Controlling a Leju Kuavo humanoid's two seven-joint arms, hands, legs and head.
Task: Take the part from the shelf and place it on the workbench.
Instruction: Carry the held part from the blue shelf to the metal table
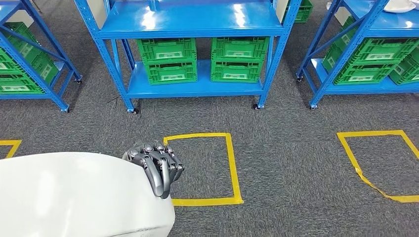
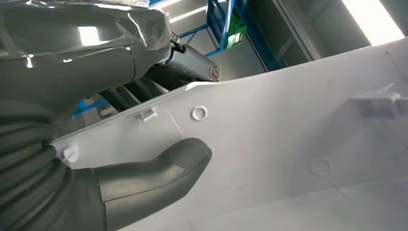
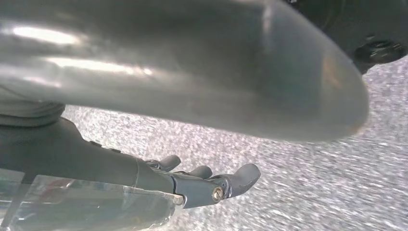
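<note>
- One large white part (image 1: 74,197) sits low at the left of the head view, held at its edge by the left robot hand (image 1: 157,165), dark fingers curled over the rim, thumb (image 2: 159,173) pressed on its inner face.
- The right robot hand (image 3: 202,183) hangs over carpet, fingers loosely apart, holding nothing.
- Three blue shelves (image 1: 192,22) stand ahead; the middle one carries four green crates (image 1: 168,59).
- Two full yellow tape squares (image 1: 205,168) mark the carpet.
</note>
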